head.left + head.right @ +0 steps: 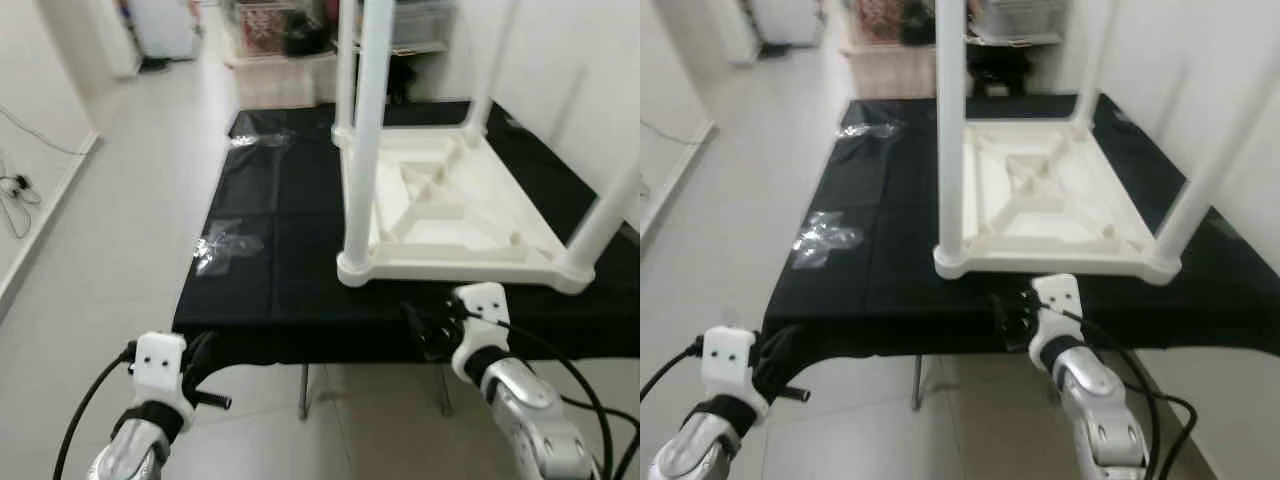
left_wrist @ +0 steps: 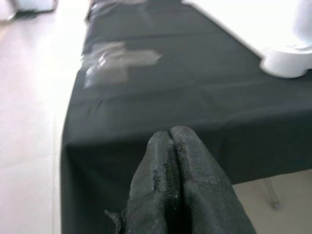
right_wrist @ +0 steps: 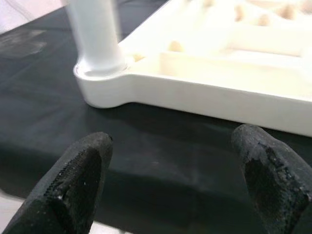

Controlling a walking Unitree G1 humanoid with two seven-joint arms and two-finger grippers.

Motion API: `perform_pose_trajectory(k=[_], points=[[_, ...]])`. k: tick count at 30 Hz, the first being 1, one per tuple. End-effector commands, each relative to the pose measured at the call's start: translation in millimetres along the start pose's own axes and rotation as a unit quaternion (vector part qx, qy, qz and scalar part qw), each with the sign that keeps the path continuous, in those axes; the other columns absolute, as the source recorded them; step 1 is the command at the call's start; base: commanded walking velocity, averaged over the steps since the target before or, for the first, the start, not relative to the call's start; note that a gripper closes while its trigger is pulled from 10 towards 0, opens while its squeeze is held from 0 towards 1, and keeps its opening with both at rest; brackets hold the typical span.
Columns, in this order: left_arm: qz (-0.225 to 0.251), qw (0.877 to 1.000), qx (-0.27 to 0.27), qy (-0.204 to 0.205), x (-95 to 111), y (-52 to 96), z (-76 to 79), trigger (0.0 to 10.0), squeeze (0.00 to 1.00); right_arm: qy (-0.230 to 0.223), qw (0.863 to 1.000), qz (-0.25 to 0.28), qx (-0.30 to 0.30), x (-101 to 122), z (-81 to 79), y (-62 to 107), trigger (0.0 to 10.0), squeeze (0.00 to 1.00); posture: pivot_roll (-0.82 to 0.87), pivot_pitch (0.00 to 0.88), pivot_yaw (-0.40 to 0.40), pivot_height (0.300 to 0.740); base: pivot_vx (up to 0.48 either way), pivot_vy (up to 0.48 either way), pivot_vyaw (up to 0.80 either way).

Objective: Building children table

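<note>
Meanwhile, right claw (image 3: pixel 170 170) gapes wide beside the upturned white table (image 1: pixel 450 215); left claw (image 2: pixel 170 161) pinched closed.

The left end effector (image 2: pixel 170 161) is held low and forward on its silver arm, its two black fingers (image 2: pixel 192 161) pressed together. The right end effector (image 3: pixel 170 170) is extended forward at a higher level, its black fingers (image 3: pixel 80 170) spread wide apart.
</note>
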State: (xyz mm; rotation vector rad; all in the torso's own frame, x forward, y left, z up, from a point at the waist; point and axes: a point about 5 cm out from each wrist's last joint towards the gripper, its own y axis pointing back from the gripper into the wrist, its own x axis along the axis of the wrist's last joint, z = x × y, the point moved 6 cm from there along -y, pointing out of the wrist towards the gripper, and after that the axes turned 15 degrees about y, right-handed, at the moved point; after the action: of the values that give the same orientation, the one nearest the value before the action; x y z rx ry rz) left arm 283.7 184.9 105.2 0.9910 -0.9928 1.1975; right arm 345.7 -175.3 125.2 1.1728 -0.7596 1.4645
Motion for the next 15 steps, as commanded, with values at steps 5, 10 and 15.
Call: perform_pose_trajectory(k=[5, 10, 15], points=[[-0.002, 1.000, -0.018, 0.005, 3, 0.2, 3.9, 10.0, 0.00, 0.018, 1.000, 0.013, -0.012, 7, 11.8, -3.6, 10.0, 0.00, -0.02, 0.090, -0.026, 0.740, 0.112, 0.000, 0.00], [-0.001, 0.999, -0.033, 0.008, 6, -0.1, 10.1, 10.0, 0.00, 0.007, 0.999, 0.039, -0.031, 19, 27.3, -4.4, 10.0, 0.00, -0.02, 0.087, -0.026, 0.740, 0.326, 0.000, 0.19], [-0.007, 0.999, -0.047, 0.009, 4, 0.1, 15.5, 10.0, 0.00, 0.060, 0.997, 0.031, 0.028, 23, 27.0, -6.2, 10.0, 0.00, -0.02, 0.091, -0.023, 0.740, 0.330, 0.000, 0.14]])
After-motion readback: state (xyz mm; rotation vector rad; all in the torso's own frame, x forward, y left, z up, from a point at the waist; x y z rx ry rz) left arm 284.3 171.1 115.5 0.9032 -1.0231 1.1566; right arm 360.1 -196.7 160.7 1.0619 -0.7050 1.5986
